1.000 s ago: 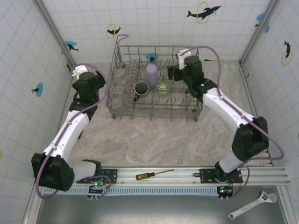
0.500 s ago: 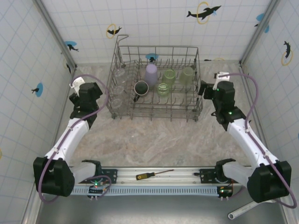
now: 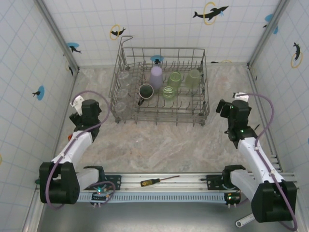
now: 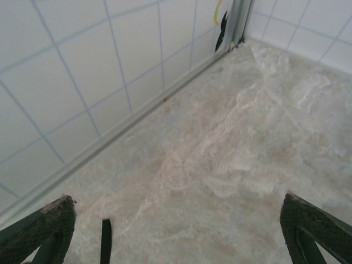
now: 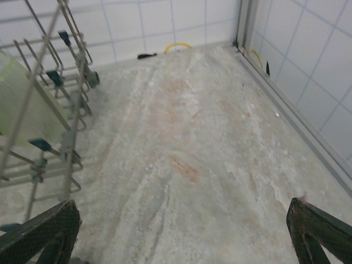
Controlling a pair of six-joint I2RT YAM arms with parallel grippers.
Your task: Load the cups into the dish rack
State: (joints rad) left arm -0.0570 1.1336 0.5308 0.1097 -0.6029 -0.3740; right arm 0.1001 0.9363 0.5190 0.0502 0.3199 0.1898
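Dish rack [image 3: 161, 48] holding eight cups [image 3: 169, 92]; left gripper [image 4: 176, 220], right gripper [image 5: 181, 225] gaping wide, empty.
Three green tumblers [image 3: 193, 77], one lavender cup [image 3: 156, 76], one black mug [image 3: 146, 91], three clear glasses [image 3: 120, 92].

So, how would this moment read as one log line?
left gripper: open, empty | right gripper: open, empty | cups: inside dish rack

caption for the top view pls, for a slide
Dish rack holding the cups, one arm on either side of it, left tool and right tool both open and empty.
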